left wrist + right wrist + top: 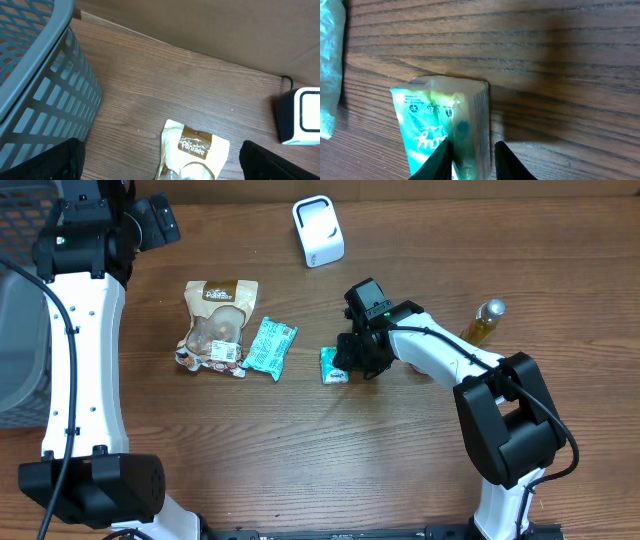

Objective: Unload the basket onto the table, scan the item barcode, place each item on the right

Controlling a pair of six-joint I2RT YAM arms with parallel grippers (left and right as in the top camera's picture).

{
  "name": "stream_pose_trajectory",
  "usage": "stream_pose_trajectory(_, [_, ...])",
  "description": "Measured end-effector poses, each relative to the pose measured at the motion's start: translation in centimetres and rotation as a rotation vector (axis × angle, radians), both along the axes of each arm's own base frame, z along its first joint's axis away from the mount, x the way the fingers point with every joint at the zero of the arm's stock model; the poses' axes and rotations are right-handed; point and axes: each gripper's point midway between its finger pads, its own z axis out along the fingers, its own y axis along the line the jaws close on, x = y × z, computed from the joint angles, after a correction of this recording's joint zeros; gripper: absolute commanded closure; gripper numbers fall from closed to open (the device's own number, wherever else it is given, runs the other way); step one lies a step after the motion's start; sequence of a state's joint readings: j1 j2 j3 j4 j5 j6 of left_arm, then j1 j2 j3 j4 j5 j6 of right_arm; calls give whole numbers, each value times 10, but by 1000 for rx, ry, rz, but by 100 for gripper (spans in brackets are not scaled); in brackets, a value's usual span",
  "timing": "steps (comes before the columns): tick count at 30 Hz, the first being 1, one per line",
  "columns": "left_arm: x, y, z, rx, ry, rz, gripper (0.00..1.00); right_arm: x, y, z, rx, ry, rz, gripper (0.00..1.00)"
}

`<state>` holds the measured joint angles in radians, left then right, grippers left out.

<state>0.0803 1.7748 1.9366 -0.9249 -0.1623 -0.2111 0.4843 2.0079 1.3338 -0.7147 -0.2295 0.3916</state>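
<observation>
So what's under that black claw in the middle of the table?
A small teal packet, lying flat on the wooden table. The right claw straddles one end of it, covering that end from above. The packet's underside is hidden.

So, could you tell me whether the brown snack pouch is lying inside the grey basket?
No, the brown snack pouch lies flat on the wooden table, well clear of the grey basket at the left edge.

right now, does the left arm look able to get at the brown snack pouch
Probably yes. The left gripper hangs open just beyond the brown snack pouch, with bare table between them; the basket stands off to one side, not in the path.
</observation>
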Motion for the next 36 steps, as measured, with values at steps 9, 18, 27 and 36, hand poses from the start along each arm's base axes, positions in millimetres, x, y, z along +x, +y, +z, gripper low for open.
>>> stream_pose_trajectory(9, [0,0,0,0,0,0,0,-2,2,1,14,8,5,75])
stream_pose_trajectory(18, [0,0,0,0,0,0,1,-8,11,4,70,40,19,66])
stream_pose_trajectory(27, [0,0,0,0,0,0,0,-17,29,13,185,92,48,64])
stream_pose_trajectory(36, [0,0,0,0,0,0,0,-11,24,10,148,84,-19,70])
